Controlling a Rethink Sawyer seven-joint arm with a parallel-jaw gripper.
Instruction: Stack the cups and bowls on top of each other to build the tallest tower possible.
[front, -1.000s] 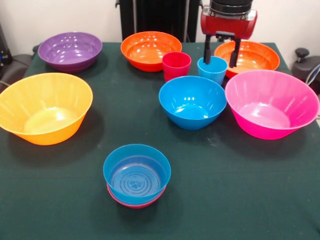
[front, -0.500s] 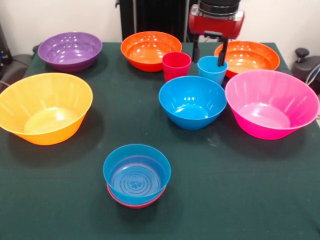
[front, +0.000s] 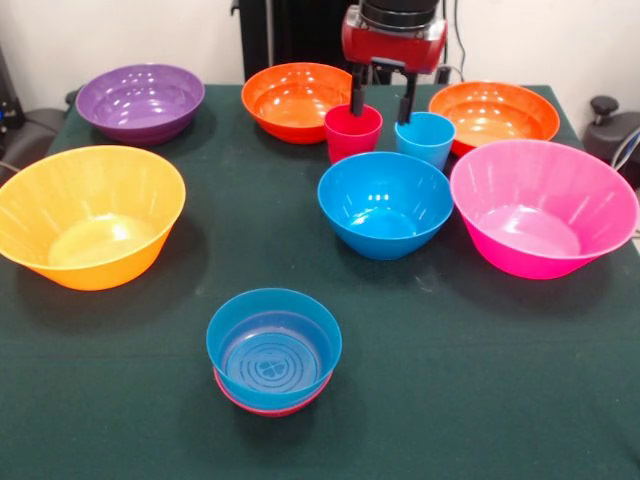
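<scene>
Blue over red, that is all the tower (front: 273, 352) I have so far: the small glossy blue plastic bowl (front: 274, 343) sits nested in the small red plastic bowl (front: 262, 404), low in the frame a little left of centre, with only a red sliver showing beneath it. Two pieces stacked, everything else loose on the dark green surface (front: 480, 380).

My hand (front: 380, 105) hangs at the top centre with its two black fingers (front: 357, 96) spread apart, holding nothing. One fingertip is over the crimson red plastic cup (front: 352, 132), the other sits near the rim of the light blue plastic cup (front: 425, 139) just beside it. I cannot tell whether either tip touches a cup.

Left to stack, as I judge it:
- both cups, upright, just below my hand
- the mid-sized blue plastic bowl (front: 386, 204) at centre
- the large pink plastic bowl (front: 544, 207) at right
- the large yellow-orange plastic bowl (front: 88, 215) at left
- the purple plastic bowl (front: 141, 101) in the upper left
- two orange plastic bowls, one at top centre (front: 297, 100), one in the upper right (front: 495, 112)

So I am barely started, and a cup looks like my next pick, the red one most likely.
</scene>
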